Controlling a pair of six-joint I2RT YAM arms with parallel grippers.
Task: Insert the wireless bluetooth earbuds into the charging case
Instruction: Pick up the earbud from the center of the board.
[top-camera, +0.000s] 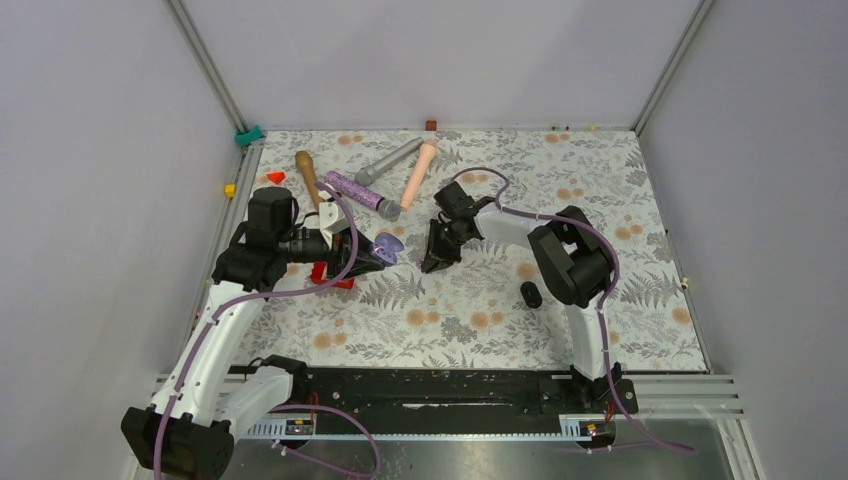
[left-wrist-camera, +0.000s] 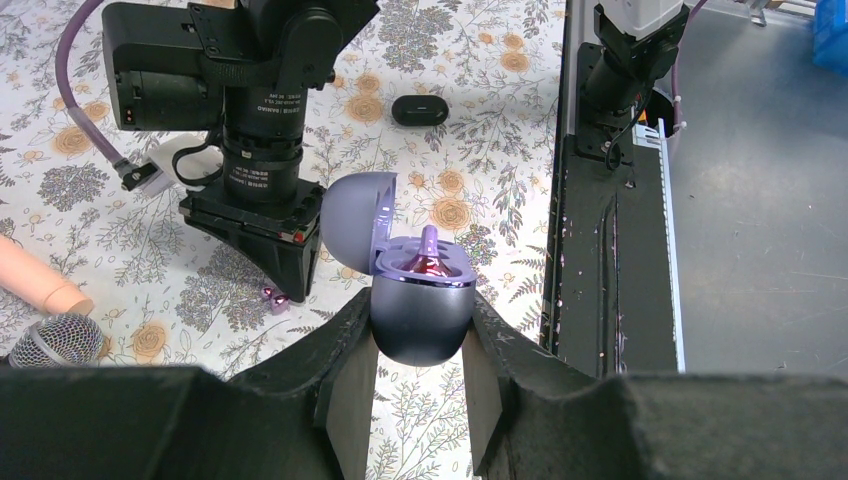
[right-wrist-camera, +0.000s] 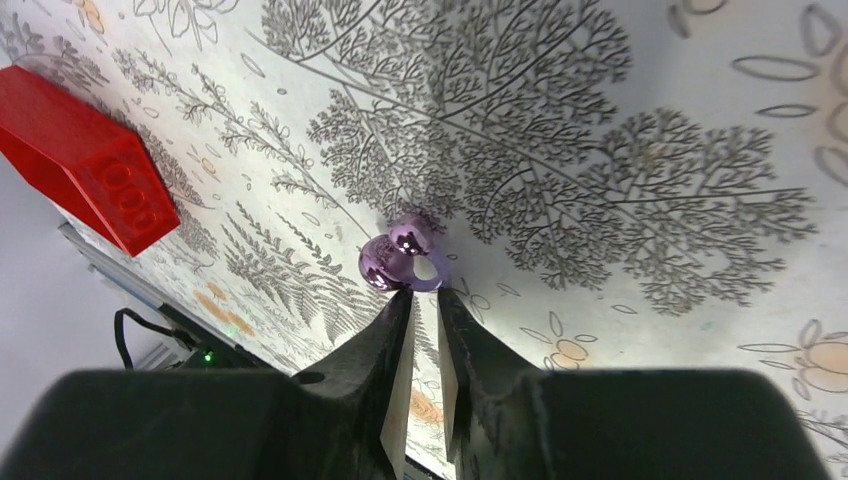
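Lavender-purple rounded plastic charging case (left-wrist-camera: 420, 300) sits pinched between the two black fingers of the left end effector (left-wrist-camera: 420, 335), which press against its left and right sides. The case is held upright above the floral-patterned desk (top-camera: 600, 200), left of centre. Its hinged domed lid (left-wrist-camera: 355, 225) stands open, tipped back to one side. Inside the dark well rests one seated earbud (left-wrist-camera: 428, 262), a small glossy purple-red bud with a pale lavender stem poking up above the rim.

A second, loose earbud (right-wrist-camera: 398, 255), shiny metallic purple with a pale stem, lies on the desk. The right end effector (right-wrist-camera: 422, 295) points steeply down at it, its black fingers drawn almost together but not yet gripping the bud. The bud's rounded body lies just beyond the fingertips and touches the desk surface. From above, the right end effector is near the held case, just to its right, and the two arms do not touch.

A red plastic building brick (top-camera: 330, 272) with round studs lies on the desk under the left arm, close to the case. A black oval pebble-like object (top-camera: 531, 294) lies on the desk beside the right arm, well apart from the case. Toward the far side of the desk lie a wooden handle (top-camera: 308, 175), a glittery purple microphone (top-camera: 355, 190), a grey microphone (top-camera: 385, 160) and a peach-coloured cylinder (top-camera: 420, 172).
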